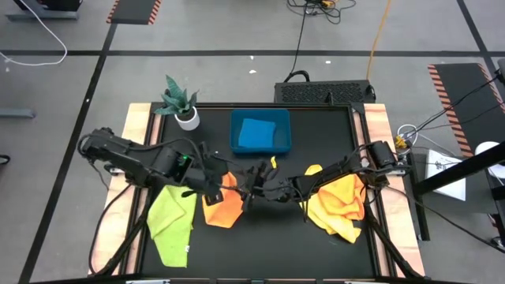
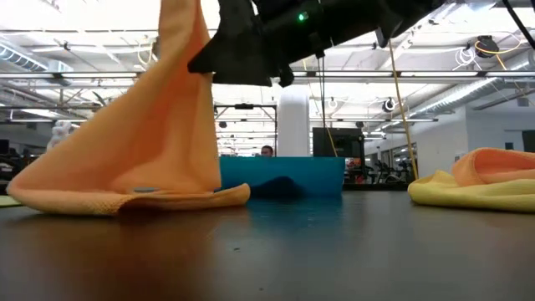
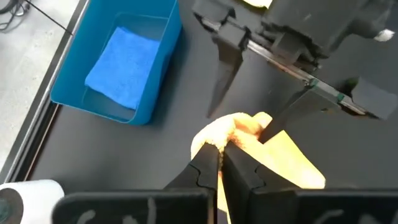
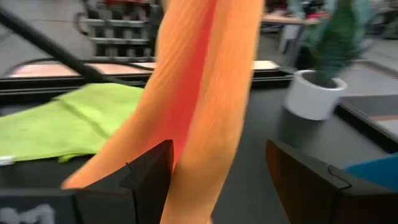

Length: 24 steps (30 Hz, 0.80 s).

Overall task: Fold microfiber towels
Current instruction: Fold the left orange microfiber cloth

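Note:
An orange towel (image 1: pixel 221 207) is raised at one end, and its lower part (image 2: pixel 125 196) lies on the black table. My left gripper (image 1: pixel 230 184) is shut on its raised top (image 3: pixel 217 134). My right gripper (image 1: pixel 255 188) is open right beside it, its two fingers (image 4: pixel 149 174) on either side of the hanging orange cloth (image 4: pixel 199 93). A lime green towel (image 1: pixel 172 222) lies crumpled at the near left and a yellow towel (image 1: pixel 339 207) lies bunched at the right. A folded blue towel (image 1: pixel 256 132) lies in the blue tray (image 1: pixel 282 142). My left gripper pinches the towel's bunched top (image 3: pixel 214 138) between its two fingers, in several gathered layers. The fingers point steeply down at the table. The cloth hangs below them in a loose cone, with its lower edge (image 2: pixel 192 197) on the table. My right gripper: I cannot tell whether a finger touches the hanging cloth.
A potted plant (image 1: pixel 181 106) stands at the far left corner. The blue tray stands at the far middle. The two grippers are close together at mid-table. Bare black table shows between the orange and yellow towels (image 1: pixel 276 229).

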Tool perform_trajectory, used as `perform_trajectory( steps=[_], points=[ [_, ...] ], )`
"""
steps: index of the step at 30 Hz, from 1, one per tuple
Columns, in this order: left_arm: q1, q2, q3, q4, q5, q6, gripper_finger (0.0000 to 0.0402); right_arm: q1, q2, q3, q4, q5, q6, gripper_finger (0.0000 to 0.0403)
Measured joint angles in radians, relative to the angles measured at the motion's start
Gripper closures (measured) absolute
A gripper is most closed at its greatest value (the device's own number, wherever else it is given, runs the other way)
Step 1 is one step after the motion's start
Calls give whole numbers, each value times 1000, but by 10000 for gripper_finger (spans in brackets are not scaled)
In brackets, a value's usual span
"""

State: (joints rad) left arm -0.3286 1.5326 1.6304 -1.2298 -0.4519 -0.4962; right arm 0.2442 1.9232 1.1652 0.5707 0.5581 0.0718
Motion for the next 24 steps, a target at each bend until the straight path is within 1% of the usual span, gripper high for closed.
perform_trajectory(
  steps=[3,6,9,14,19,24],
  points=[
    [27,0,-36,66,12,34,397,-10,-1,0,-30,55,-1,155],
    [48,0,-57,111,34,72,388,-24,0,0,-77,105,14,155],
    [59,0,-62,127,34,101,384,-38,-1,0,-156,113,74,155],
    [58,-1,-56,128,34,134,397,-55,-1,0,-347,125,192,156],
    [58,-1,-56,124,34,139,384,-60,0,0,-442,124,255,156],
    [58,-2,-56,121,44,148,396,-60,0,0,-506,122,289,156]
  ],
)
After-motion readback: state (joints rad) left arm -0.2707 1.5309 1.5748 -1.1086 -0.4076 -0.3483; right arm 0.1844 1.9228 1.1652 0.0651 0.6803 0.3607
